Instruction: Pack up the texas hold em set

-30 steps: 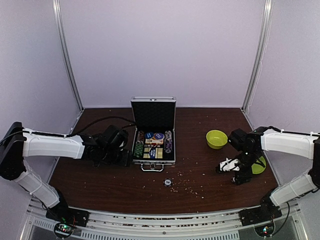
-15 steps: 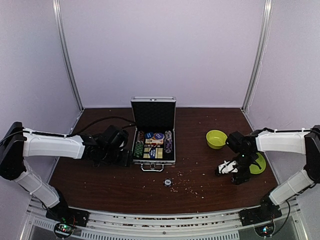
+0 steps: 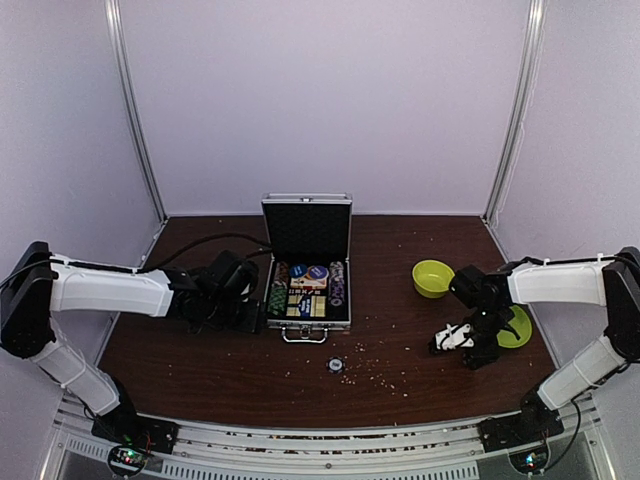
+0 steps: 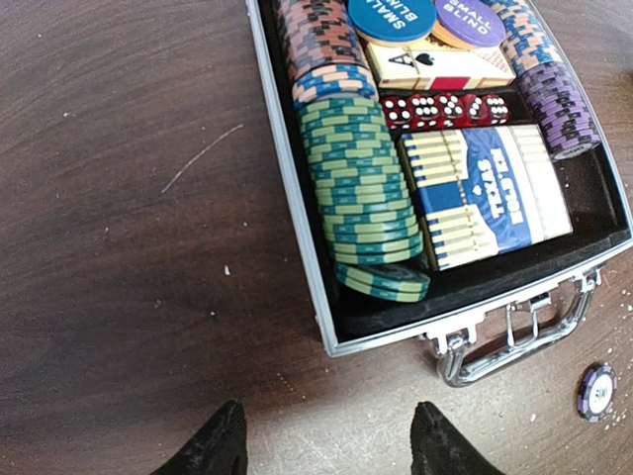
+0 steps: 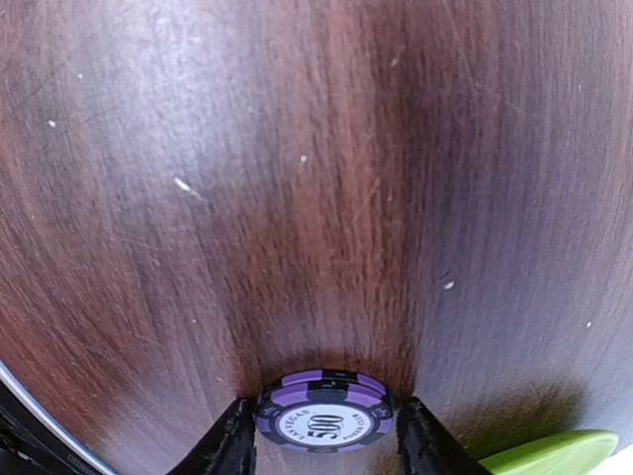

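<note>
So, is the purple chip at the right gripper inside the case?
No, the purple chip lies on the wooden table between the fingertips of the right gripper.

Overhead feed, as I have it:
- Silver case: mid-table, lid upright, chips and card box inside.
- Loose chip: on the table, near the case handle, apart from it.
- Lime-green bowl: right of the case.
- Green plate: partly behind my right arm.
- Left gripper: just beside the case's left wall.
- Right gripper: low, near the plate; its jaws are unreadable to me.
</note>
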Tool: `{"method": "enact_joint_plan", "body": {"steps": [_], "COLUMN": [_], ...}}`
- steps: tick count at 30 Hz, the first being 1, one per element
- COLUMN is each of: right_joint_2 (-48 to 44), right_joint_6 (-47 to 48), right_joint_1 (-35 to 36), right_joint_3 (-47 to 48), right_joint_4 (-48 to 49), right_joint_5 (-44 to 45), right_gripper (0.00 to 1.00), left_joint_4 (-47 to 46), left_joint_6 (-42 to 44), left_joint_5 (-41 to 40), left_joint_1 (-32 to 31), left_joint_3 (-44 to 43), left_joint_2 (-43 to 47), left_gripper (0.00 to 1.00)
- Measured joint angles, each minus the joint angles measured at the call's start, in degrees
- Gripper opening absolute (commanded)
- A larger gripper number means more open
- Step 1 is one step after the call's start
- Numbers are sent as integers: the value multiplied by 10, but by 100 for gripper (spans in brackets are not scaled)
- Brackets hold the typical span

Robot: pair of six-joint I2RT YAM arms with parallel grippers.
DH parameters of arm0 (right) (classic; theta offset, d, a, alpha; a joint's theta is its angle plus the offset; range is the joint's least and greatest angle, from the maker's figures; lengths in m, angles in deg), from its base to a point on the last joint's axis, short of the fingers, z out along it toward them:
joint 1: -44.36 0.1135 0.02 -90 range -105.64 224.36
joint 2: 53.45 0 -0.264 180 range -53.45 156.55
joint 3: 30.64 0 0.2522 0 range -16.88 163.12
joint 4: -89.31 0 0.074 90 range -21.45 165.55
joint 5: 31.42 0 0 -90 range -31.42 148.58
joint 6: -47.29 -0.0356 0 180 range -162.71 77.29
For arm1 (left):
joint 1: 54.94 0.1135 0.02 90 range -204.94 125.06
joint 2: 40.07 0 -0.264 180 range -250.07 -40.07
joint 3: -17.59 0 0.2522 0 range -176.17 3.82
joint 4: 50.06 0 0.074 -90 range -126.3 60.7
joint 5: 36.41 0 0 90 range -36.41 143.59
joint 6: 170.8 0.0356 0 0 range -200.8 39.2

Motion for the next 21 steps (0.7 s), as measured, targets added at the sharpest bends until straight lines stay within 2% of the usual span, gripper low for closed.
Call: {"method": "enact_joint_plan", "body": {"steps": [4,9,15,21], "right_joint_2": [0,2,20,76], "right_joint_6": [0,-17,-79,-153], "right_joint_1": [0,1,25,114], "right_joint_3": [0,23,139,256], "right_joint_4": [-4,-16,-19,11], "right_joint_5": [0,-7,-31,-23], "right_gripper": [36,32,30,30], "left_joint_4": [0,0,0,0], "left_joint_6": [0,0,-1,-1], "left_joint_5": [0,0,0,-1], "left_joint_1": [0,0,0,0], "left_joint_3": [-2,-2,-2,-1], "left_joint_2": [-1,-1,-1,2], "left_gripper": [58,58,58,58]}}
